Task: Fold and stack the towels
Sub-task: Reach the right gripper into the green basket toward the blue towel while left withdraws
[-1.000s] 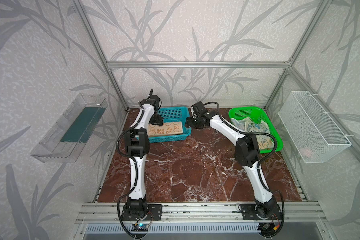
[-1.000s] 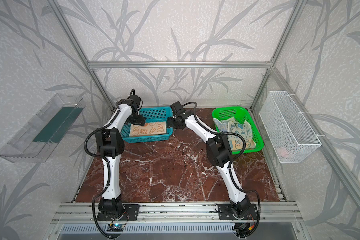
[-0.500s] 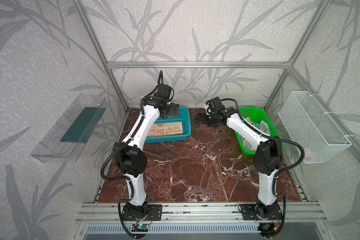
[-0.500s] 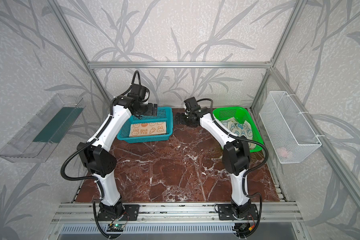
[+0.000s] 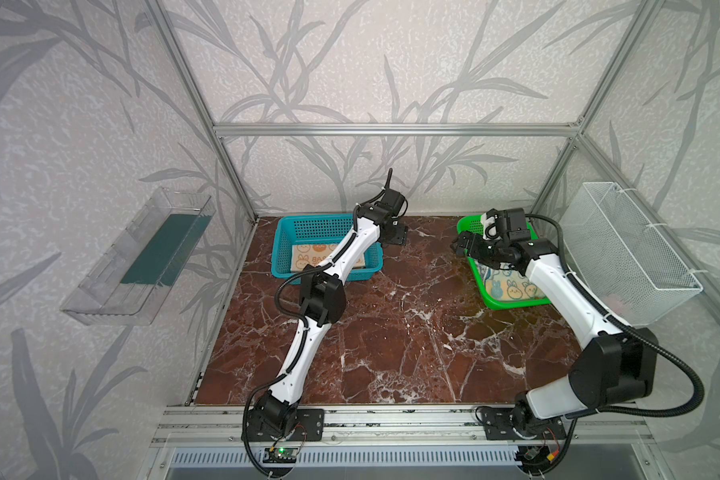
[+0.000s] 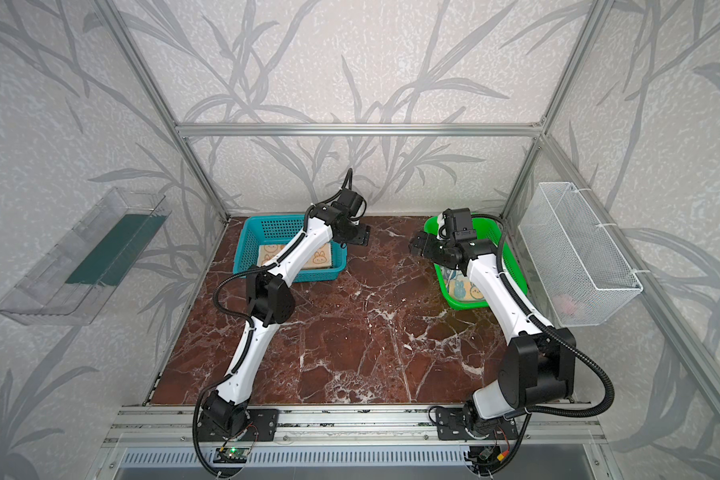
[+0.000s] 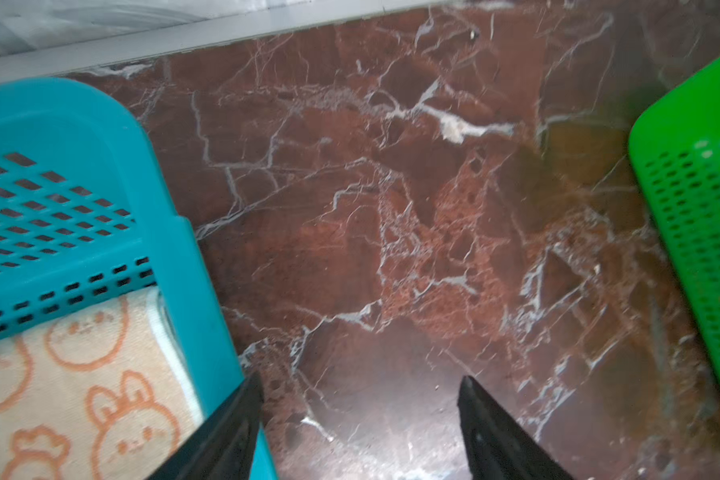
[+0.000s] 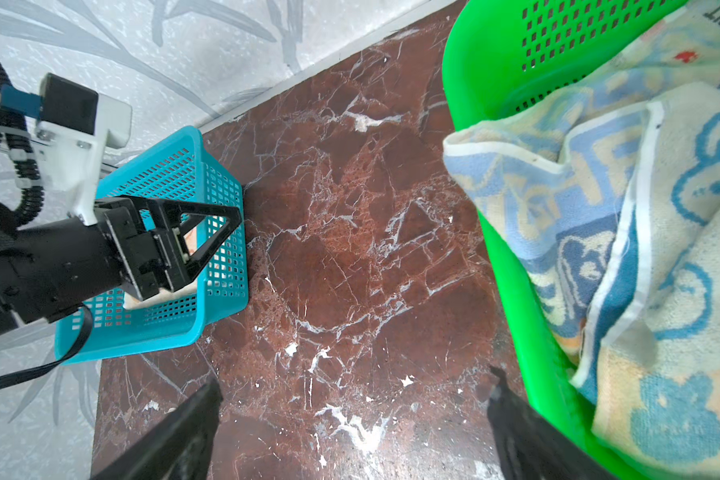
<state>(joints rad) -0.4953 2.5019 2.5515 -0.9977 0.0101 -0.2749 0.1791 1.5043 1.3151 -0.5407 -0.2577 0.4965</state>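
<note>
Towels sit in two baskets: a folded peach towel lies flat in the blue basket, and crumpled cream-and-blue towels fill the green basket. The left gripper hangs over bare worktop just beside the blue basket's rim, jaws apart with nothing between them. The right gripper hovers just beside the green basket's rim, jaws spread wide and empty. The next towel likely has to come out of the green basket. To do that well, the right jaws should settle on the white-edged corner draped at the rim. They should pinch one layer only and lift straight up, so the basket neither tips nor drags.
</note>
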